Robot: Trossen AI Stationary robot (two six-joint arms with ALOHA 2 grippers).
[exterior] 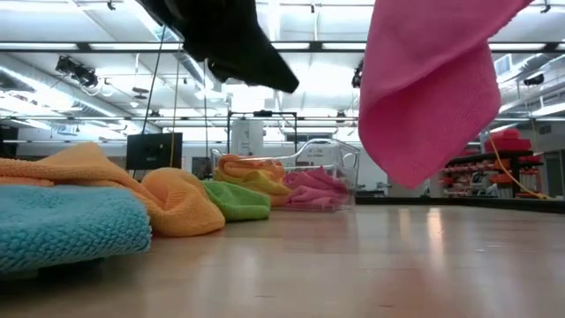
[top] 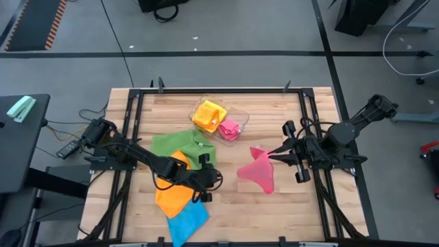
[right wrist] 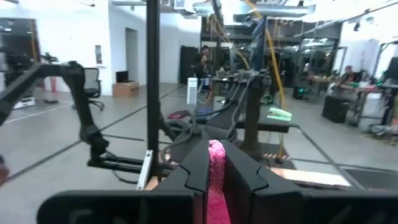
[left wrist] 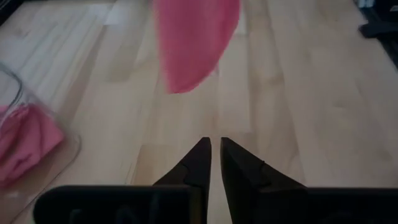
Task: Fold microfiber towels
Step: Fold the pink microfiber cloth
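- The right gripper [top: 274, 155] has a pink towel [top: 259, 171] pinched by one corner, fingers clamped on the cloth, and it hangs clear of the wooden table [top: 288, 206], drooping in a loose teardrop over the right half.
- From the right wrist view you can see that pink edge squeezed up between the two dark fingers [right wrist: 245, 177].
- The left gripper [top: 209, 186] sits low near the middle of the table, just beside the heap of cloths, aimed toward the hanging pink towel; its fingers are nearly together with only a thin slit between them, and nothing in them.
- On the left half lies the heap: a green towel [top: 175, 143], an orange towel [top: 171, 195] overlapping it, and a blue towel [top: 186, 221] by the near edge, all rumpled.
- At the back, the clear tray [top: 241, 118] holds a yellow towel [top: 209, 114] and another pink cloth [top: 230, 128], both bunched, not neatly squared.
- My read: early going. No towel on the table shows a crisp fold; the pink one is only lifted, not spread flat, and the green, orange and blue ones look untouched.
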